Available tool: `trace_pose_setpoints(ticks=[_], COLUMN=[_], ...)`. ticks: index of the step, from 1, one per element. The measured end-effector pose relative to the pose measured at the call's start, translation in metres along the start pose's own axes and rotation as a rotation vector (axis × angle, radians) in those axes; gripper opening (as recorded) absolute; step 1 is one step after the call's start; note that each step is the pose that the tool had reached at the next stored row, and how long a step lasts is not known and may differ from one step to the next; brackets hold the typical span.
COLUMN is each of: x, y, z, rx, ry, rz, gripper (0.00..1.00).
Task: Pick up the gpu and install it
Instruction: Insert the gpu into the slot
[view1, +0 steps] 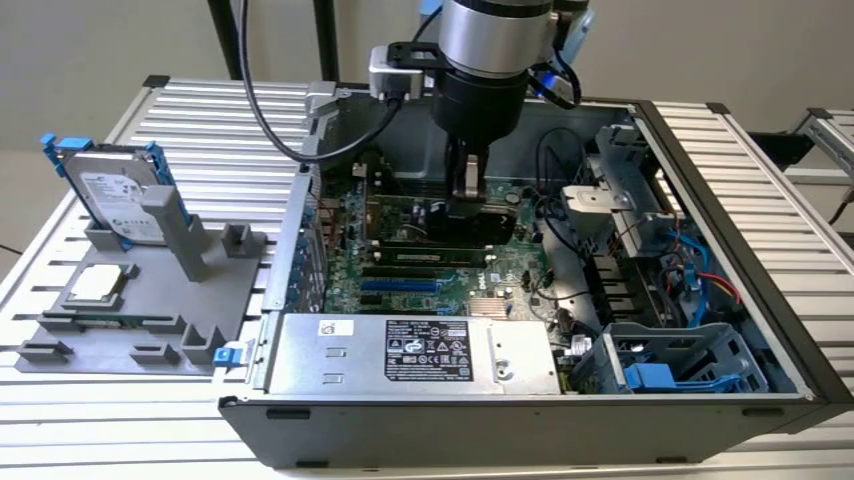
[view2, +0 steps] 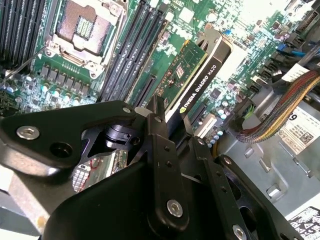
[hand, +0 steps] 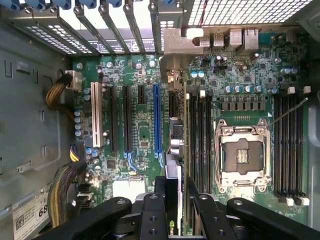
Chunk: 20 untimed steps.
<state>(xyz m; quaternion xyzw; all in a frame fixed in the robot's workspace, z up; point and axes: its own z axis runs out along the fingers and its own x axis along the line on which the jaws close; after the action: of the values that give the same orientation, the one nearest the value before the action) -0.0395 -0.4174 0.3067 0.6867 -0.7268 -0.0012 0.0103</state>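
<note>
The gpu (view2: 197, 75) stands on edge over the motherboard (hand: 140, 125), green circuit board on one face and black shroud on the other. My gripper (view2: 172, 122) is shut on its upper edge, a finger on each face. In the first wrist view the gpu (hand: 183, 150) shows edge-on between the blue slot (hand: 157, 120) and the RAM slots, and its silver bracket (hand: 175, 47) sits at the case's rear wall. In the exterior view my gripper (view1: 467, 195) reaches down into the open computer case (view1: 747, 260) with the gpu (view1: 447, 222) under it. Whether the card touches a slot I cannot tell.
The empty CPU socket (hand: 240, 155) lies beside the RAM slots. A silver power supply (view1: 414, 352) fills the case's front, with cable bundles (view2: 280, 110) and a drive cage (view1: 681, 365) on the exterior view's right. A grey fixture (view1: 120, 300) on the exterior view's left holds a hard drive (view1: 114, 195).
</note>
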Motion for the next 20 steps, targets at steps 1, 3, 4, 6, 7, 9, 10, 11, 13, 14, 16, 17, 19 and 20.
trace_pose_setpoints(ticks=[1,3,4,6,7,9,10,11,13,14,16,17,19,20], x=[0.0003,0.0011,0.0015,0.0026,0.0031,0.0038,0.0041,0.0044,0.0053,0.0059,0.0068,0.0073,0.0083,0.0089], y=[0.0005,0.0013,0.0018,0.0026,0.0029,0.0040,0.0047,0.0053,0.0068,0.0077,0.0091,0.0097,0.0111,0.0114], z=[0.0010,0.0024,0.0031,0.0047,0.0053,0.0066,0.0072,0.0078,0.0092,0.0097,0.0105,0.0108,0.0115,0.0117], rx=[0.0000,-0.0001,0.0003,0.0013,0.0016,0.0040,0.0063,0.0094,0.0171,0.0197,0.0215,0.0221,0.0226,0.0226], ry=[0.0001,0.0003,0.0003,-0.0001,-0.0001,-0.0001,-0.0001,-0.0005,-0.0010,-0.0009,-0.0012,-0.0012,-0.0013,-0.0012], rz=[0.000,0.000,0.000,0.000,0.000,0.000,0.000,0.000,0.000,0.000,0.000,0.000,0.000,0.000], gripper=[0.00,0.00,0.00,0.00,0.00,0.00,0.00,0.00,0.00,0.00,0.00,0.00,0.00,0.00])
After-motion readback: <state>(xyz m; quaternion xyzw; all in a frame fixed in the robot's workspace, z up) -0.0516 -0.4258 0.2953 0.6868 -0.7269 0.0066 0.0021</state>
